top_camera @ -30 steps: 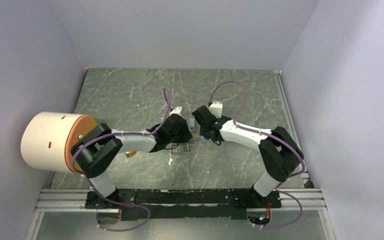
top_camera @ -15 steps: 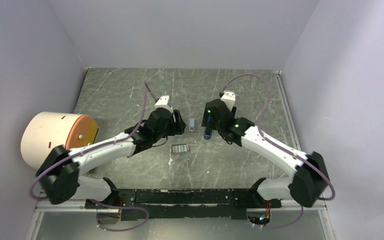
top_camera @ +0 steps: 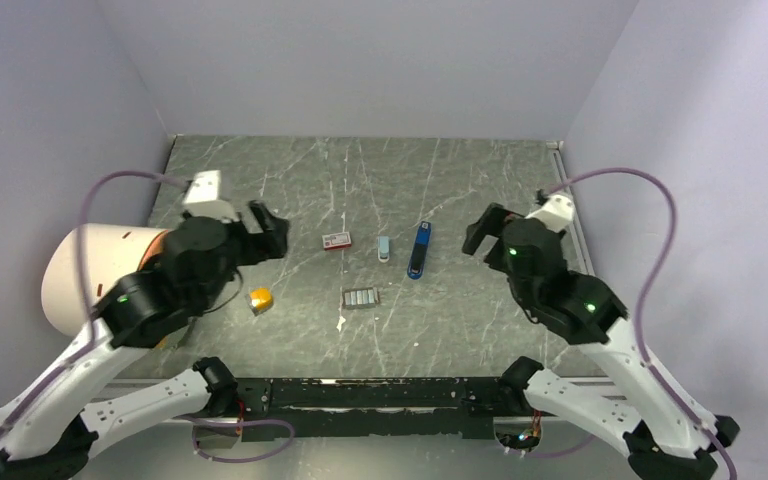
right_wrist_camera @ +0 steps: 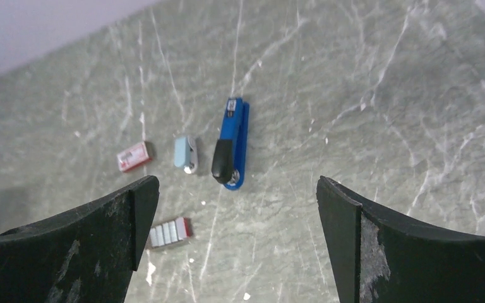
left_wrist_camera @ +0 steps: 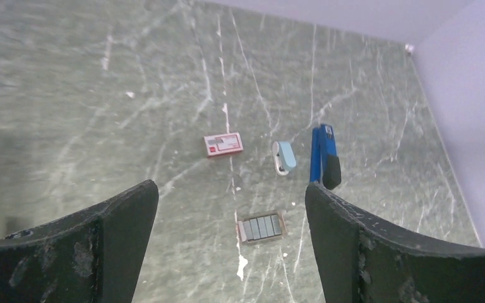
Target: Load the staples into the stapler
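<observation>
The left gripper (top_camera: 268, 228) and the right gripper (top_camera: 482, 228) hang wide apart, jaws spread, holding nothing. Between them the staples (top_camera: 360, 297) lie on the table (top_camera: 480, 180). Just beyond lies the stapler (top_camera: 419, 250), already handled, so the loading seems finished.

Stapler (right_wrist_camera: 233, 140) flat on table, staples (right_wrist_camera: 169, 231) apart

The stapler (top_camera: 419, 250) is flanked closely on its left by the pale blue piece (top_camera: 384, 248), while its right side is left open. The staples (top_camera: 361, 297) are ringed by bare surface (top_camera: 460, 320), well apart from the orange block (top_camera: 259, 299).
</observation>
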Controlling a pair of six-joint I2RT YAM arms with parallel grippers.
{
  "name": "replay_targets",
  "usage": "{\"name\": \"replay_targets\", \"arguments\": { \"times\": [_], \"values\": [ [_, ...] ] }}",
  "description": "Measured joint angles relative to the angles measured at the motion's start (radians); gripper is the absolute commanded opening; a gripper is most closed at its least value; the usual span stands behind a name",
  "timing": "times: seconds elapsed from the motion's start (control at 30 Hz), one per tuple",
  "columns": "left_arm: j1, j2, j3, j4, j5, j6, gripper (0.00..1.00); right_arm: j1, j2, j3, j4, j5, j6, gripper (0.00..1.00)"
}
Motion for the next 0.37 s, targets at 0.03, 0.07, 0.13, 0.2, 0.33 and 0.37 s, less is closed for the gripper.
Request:
{"name": "replay_targets", "arguments": {
  "times": [0.03,0.07,0.13,0.2,0.33,0.37],
  "values": [
    [0.0,-0.021,0.033,-0.038,-0.02,0.005,0.91,0.0,-0.024,0.024,-0.023,0.014,0.0,1.0],
    [0.0,-0.039,0.061,-0.069,-0.037,0.007,0.91,0.0,-0.043,0.048,-0.042,0.026,-0.001,1.0],
    [0.0,-0.078,0.121,-0.131,-0.068,0.015,0.91,0.0,-0.066,0.095,-0.071,0.049,-0.002,1.0],
    [0.0,-0.108,0.166,-0.177,-0.089,0.023,0.91,0.0,-0.072,0.141,-0.097,0.071,-0.004,1.0],
    [0.0,-0.138,0.192,-0.234,-0.106,0.034,0.91,0.0,-0.063,0.166,-0.11,0.084,-0.021,1.0],
    [0.0,-0.138,0.191,-0.248,-0.106,0.034,0.91,0.0,-0.061,0.166,-0.112,0.084,-0.023,1.0]
  ]
}}
